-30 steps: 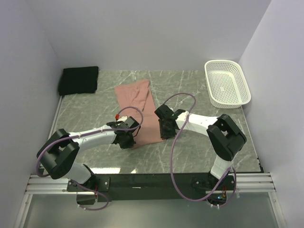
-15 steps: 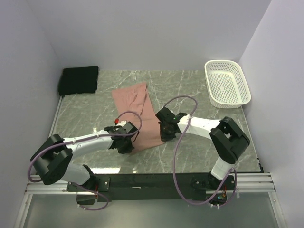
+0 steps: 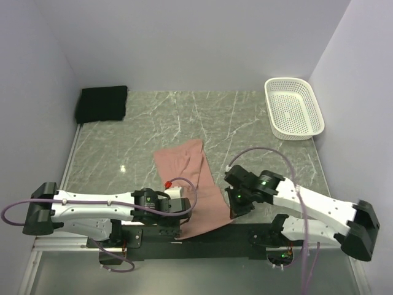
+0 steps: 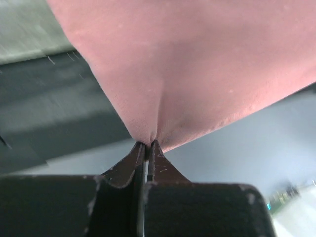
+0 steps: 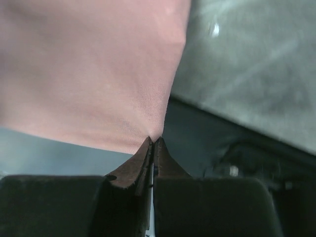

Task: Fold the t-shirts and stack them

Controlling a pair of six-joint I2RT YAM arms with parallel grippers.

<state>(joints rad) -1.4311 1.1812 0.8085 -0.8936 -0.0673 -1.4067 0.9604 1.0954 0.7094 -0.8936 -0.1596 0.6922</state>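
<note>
T-shirt (image 3: pixel 186 165), dusty pink fine-knit cloth, long smooth strip — near corners clamped in left jaws, right jaws

A: Where is the shirt (image 3: pixel 187 175)?

B: Between the two claws, lying on the table (image 3: pixel 153 123). Its near edge is in the left claw (image 4: pixel 147 145) on one side and in the right claw (image 5: pixel 152 141) on the other, just past the table's near edge. The rest stretches away from both claws.

A: What else?

B: A folded shirt (image 3: pixel 101 103) lies well behind the left claw, to its left. A basket (image 3: pixel 293 107) stands well behind the right claw, to its right.
</note>
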